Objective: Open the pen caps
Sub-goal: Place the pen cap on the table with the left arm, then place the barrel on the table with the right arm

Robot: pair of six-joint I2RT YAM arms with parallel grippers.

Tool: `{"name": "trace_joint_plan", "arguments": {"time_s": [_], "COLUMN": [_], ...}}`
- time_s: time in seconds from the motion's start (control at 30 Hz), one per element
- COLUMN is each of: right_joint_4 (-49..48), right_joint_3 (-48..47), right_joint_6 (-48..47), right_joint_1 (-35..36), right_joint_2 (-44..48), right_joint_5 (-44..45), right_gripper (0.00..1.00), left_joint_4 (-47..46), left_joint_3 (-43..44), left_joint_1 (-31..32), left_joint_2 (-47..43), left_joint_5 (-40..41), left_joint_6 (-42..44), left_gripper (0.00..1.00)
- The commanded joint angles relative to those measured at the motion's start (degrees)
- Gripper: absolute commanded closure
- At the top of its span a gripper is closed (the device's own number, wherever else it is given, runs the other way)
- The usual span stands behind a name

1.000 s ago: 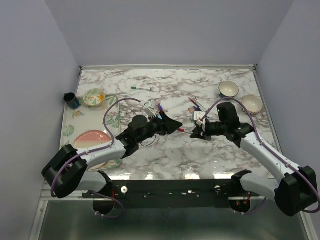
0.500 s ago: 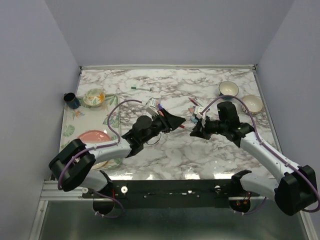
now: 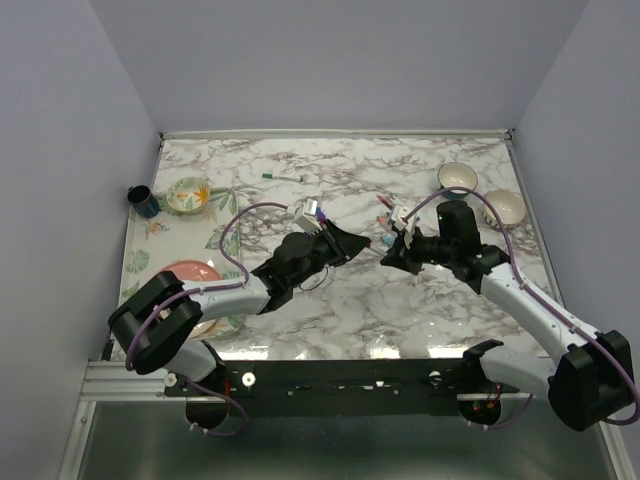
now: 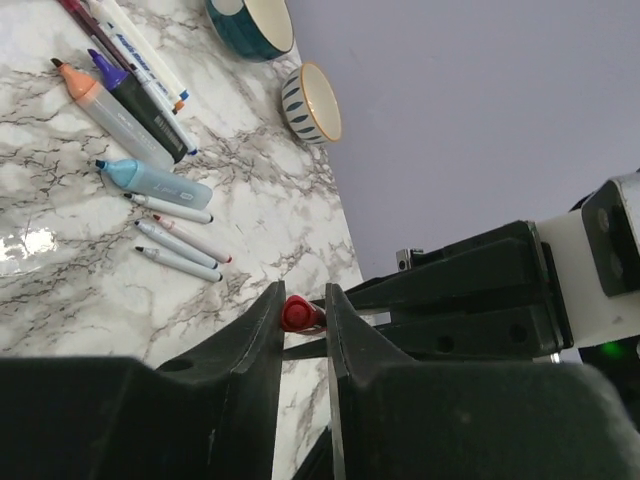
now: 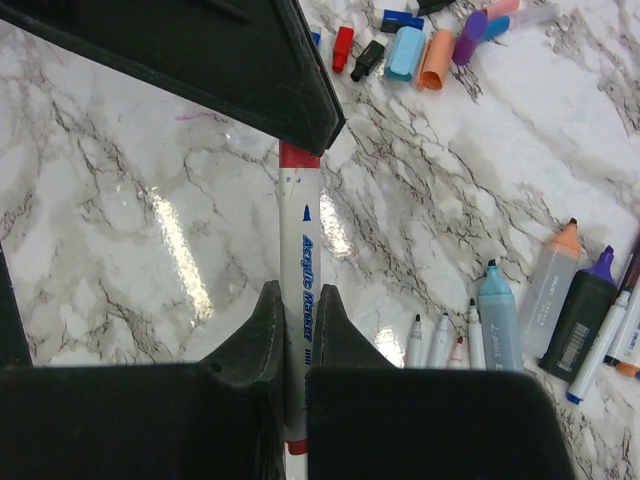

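From above, both arms reach toward the middle of the marble table [image 3: 430,310]. The left claw [image 3: 357,243] comes in from 8 o'clock and the right claw [image 3: 392,255] from 4 o'clock, their tips almost meeting. Whatever sits between them is too small to make out from up here. Two bowls [image 3: 457,178] stand off at 2 o'clock near the table's far right edge. Through the left wrist camera, the red cap [image 4: 296,313] sits squarely between the left claw's two fingers [image 4: 262,335], one at its 9 o'clock and one at its 3 o'clock. Both are drawing in on it, so this claw is still closing on the cap. The dark body of the right claw fills the space at 3 o'clock just beyond, and a spread of markers [image 4: 150,180] lies on the table up at 10 o'clock. Through the right wrist camera, a white pen [image 5: 300,270] runs straight from 6 to 12 o'clock. Its lower part is clamped between the right claw's fingers [image 5: 262,335], so this claw is closed on the pen body. The red cap is on the pen's far end, at 12 o'clock from that claw, with its tip tucked under the black finger of the left claw. Loose caps [image 5: 404,52] in several colours lie on the table at 1 o'clock, well apart from both claws, and the markers rest at 4 o'clock.
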State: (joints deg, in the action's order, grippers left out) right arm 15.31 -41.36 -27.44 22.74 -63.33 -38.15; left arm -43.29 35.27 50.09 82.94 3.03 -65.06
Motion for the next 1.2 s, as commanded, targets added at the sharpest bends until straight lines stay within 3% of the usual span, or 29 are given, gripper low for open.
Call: {"name": "trace_joint_plan", "arguments": {"time_s": [0.0, 0.07, 0.2, 0.27, 0.43, 0.63, 0.73, 0.9, 1.17], "right_joint_4": [-0.6, -0.5, 2.3, 3.2, 5.3, 5.1, 2.7, 0.5, 1.4], "right_joint_3": [-1.0, -1.1, -1.9, -2.4, -2.9, -3.1, -2.8, -3.2, -4.8], "right_joint_6": [0.7, 0.6, -1.2, -1.8, -3.3, -3.4, -1.7, 0.2, 1.4], "right_joint_1": [-0.3, -0.3, -0.3, -0.4, -0.3, -0.4, -0.3, -1.1, -4.7], "right_joint_2": [-0.7, -0.8, -1.4, -1.8, -2.3, -3.1, -4.1, -6.1, -8.7], "right_joint_5": [0.5, 0.3, -2.1, -2.5, -3.9, -1.6, 4.0, 12.3, 17.1], "right_gripper": [0.99, 0.99, 0.99, 0.99, 0.99, 0.99, 1.00, 0.99, 0.95], "left_joint_4": [-0.9, -1.0, 0.9, 2.5, 12.1, 16.7, 18.8, 20.1, 23.3], "left_joint_3": [2.3, 1.9, -0.5, -4.0, -5.2, -7.0, -7.9, -9.2, -5.5], "left_joint_1": [0.6, 0.5, -0.4, -1.7, -9.5, -15.5, -16.9, -19.1, -22.4], "left_joint_2": [0.7, 0.4, -3.7, -8.1, -15.6, -19.6, -19.0, -14.6, -4.0], "left_joint_5": [3.3, 4.1, 12.7, 21.9, 27.4, 22.2, 17.6, 10.3, 3.1], "left_joint_6": [-0.3, -0.6, -0.2, -2.2, -3.7, -1.7, 0.4, 4.9, 13.8], "left_gripper": [0.90, 1.00, 1.00, 1.00, 1.00, 1.00, 1.00, 1.00, 1.00]}}
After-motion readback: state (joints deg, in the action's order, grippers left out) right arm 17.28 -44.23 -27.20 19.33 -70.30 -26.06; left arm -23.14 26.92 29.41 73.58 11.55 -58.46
